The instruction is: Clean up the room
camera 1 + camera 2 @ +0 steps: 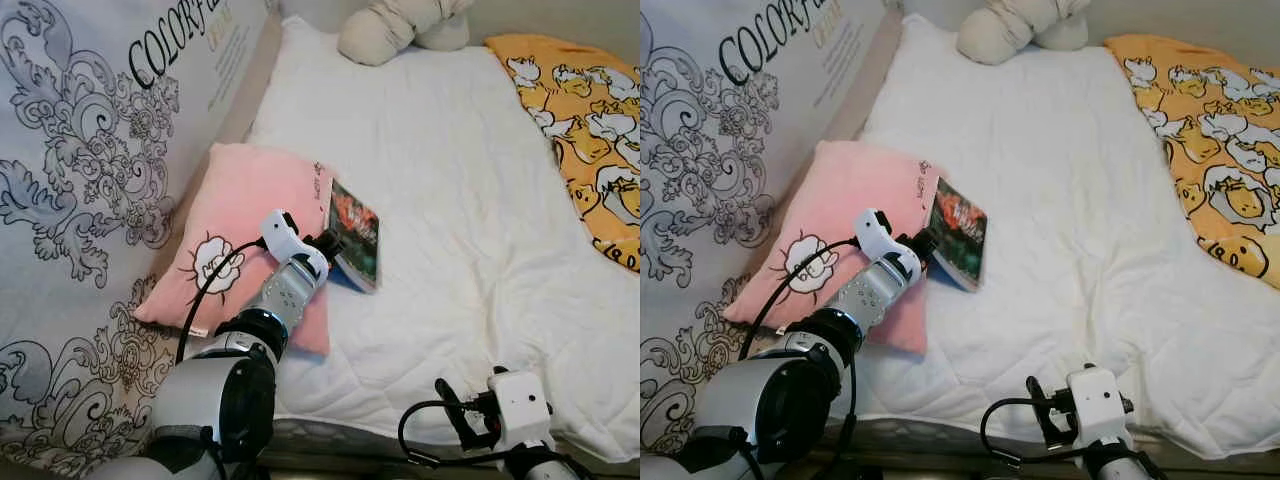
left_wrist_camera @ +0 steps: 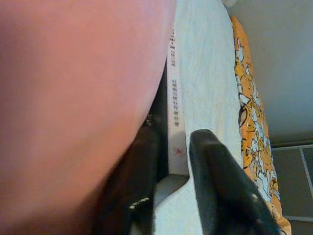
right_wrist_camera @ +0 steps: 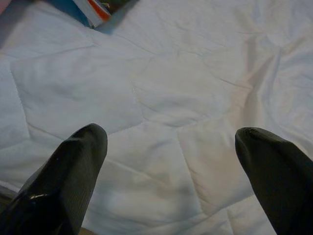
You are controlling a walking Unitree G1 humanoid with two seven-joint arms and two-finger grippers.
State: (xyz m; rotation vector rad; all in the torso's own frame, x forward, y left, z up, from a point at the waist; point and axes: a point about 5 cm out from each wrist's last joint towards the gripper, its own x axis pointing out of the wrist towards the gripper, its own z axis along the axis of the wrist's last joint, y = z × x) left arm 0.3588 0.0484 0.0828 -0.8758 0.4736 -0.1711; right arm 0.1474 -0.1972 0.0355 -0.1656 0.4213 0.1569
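A book [image 1: 356, 235] with a dark, red-lettered cover lies tilted on the white quilt, leaning against the pink pillow [image 1: 245, 215]. My left gripper [image 1: 330, 250] reaches over the pillow's corner and is shut on the book's near end. In the left wrist view the white spine of the book [image 2: 175, 117] sits between the two black fingers [image 2: 210, 161], with the pillow [image 2: 73, 98] pressing close on one side. My right gripper [image 3: 181, 142] hovers open just above the quilt near the bed's front edge, holding nothing; a corner of the book [image 3: 93, 7] lies beyond it.
The white quilt [image 1: 450, 200] covers the bed. An orange duck-print blanket [image 1: 590, 120] lies at the right side, and a beige plush toy [image 1: 395, 25] at the far end. A patterned wall panel [image 1: 90, 150] borders the bed on the left.
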